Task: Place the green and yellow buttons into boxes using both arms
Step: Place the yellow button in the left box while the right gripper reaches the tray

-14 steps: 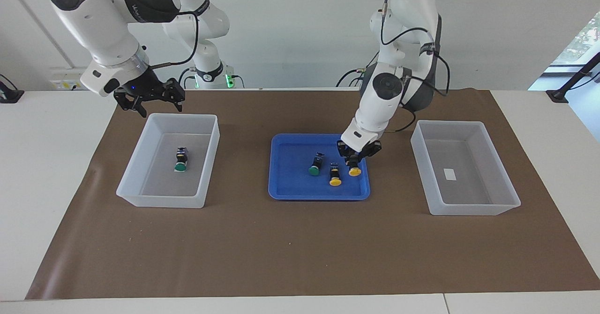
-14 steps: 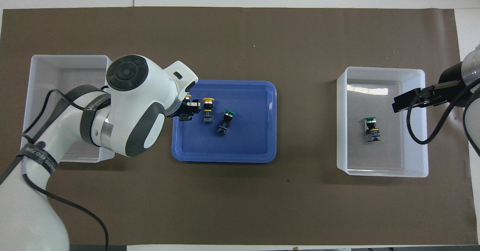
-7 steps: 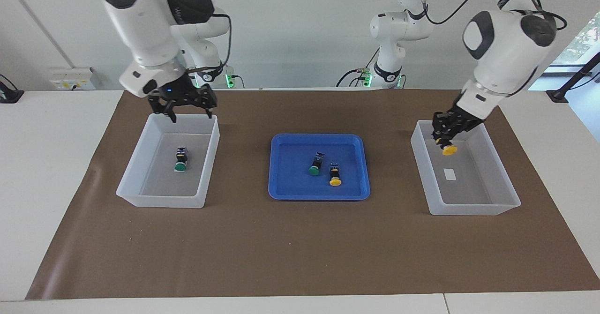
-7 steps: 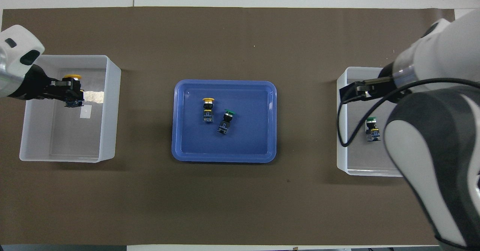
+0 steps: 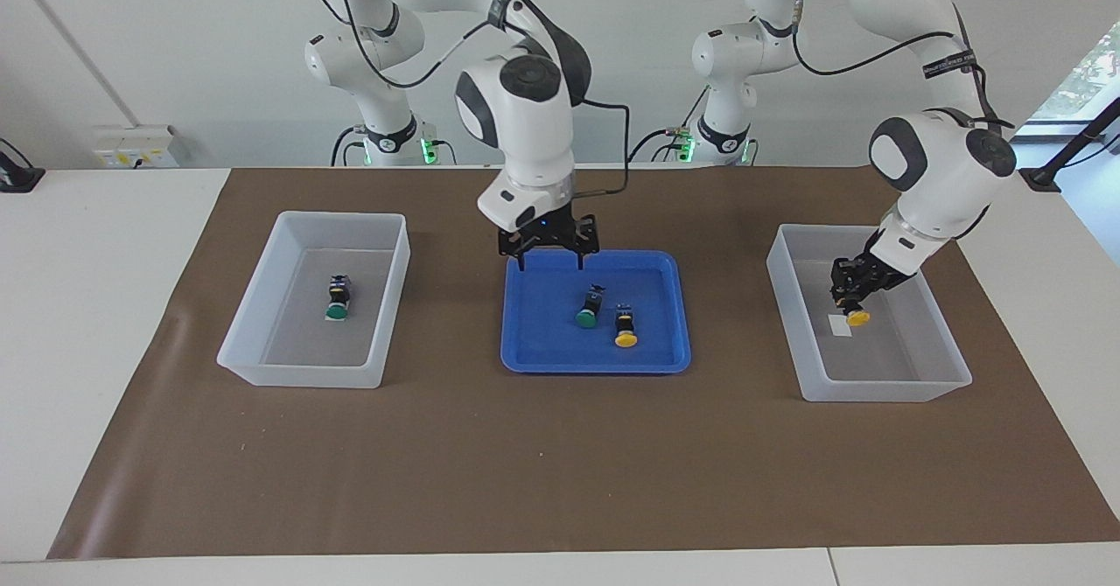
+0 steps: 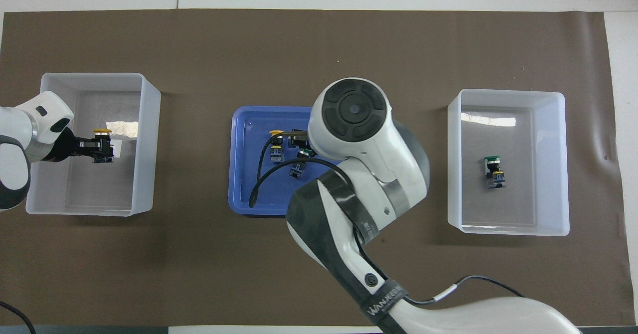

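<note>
A: Where does the facing view sit?
B: High across the desk [image 5: 122, 324], looking toward the robots' bases.
A: And the overhead?
B: Above the robots' end, looking steeply down. Both show the same brown mat [image 6: 319, 40], turned half round.

White table [image 5: 105, 306] carries brown mat [image 5: 560, 463]. On mat: blue tray [image 5: 525, 354] under right gripper [image 5: 548, 258]; box [image 5: 875, 389] under left gripper [image 5: 853, 302]; second box [image 5: 297, 374] at right arm's end.
</note>
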Robot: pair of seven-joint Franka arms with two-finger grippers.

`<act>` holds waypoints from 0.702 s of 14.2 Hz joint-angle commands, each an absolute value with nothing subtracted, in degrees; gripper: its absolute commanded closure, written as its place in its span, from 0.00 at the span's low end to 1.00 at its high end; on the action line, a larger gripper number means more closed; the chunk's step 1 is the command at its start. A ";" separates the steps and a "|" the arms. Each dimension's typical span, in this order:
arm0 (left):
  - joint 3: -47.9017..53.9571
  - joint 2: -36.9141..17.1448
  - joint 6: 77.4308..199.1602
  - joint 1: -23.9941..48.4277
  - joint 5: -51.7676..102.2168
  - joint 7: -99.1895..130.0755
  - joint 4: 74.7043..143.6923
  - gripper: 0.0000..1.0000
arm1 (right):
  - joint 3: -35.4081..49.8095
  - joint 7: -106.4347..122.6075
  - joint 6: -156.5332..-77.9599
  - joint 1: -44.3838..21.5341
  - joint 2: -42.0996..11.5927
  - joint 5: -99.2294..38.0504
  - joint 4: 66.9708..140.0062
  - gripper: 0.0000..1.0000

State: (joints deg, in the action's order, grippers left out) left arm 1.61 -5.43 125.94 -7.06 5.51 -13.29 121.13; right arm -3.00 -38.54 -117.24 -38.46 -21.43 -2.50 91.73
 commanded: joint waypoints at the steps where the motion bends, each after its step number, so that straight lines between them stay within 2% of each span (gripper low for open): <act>1: 1.93 -3.17 122.81 -6.77 6.07 -14.50 119.72 0.00 | -3.34 -42.27 -121.97 -40.61 -28.29 -0.88 86.75 0.00; 3: 1.93 -3.16 114.04 -6.77 5.89 -14.94 113.32 0.00 | -3.34 -42.28 -122.95 -40.78 -29.35 -0.79 87.71 0.00; 5: 2.20 -3.25 107.43 -6.59 5.89 -14.85 107.87 0.00 | -3.43 -42.28 -125.76 -41.74 -29.18 -0.53 92.18 0.03; 8: 2.55 -2.64 105.73 -4.58 5.89 -14.50 105.56 0.00 | -3.34 -42.19 -128.58 -41.84 -28.57 -0.35 94.91 0.25; 10: 2.64 -2.20 105.56 -4.04 5.98 -14.41 105.64 0.00 | -3.34 -42.10 -129.89 -41.66 -28.48 -0.35 95.62 0.27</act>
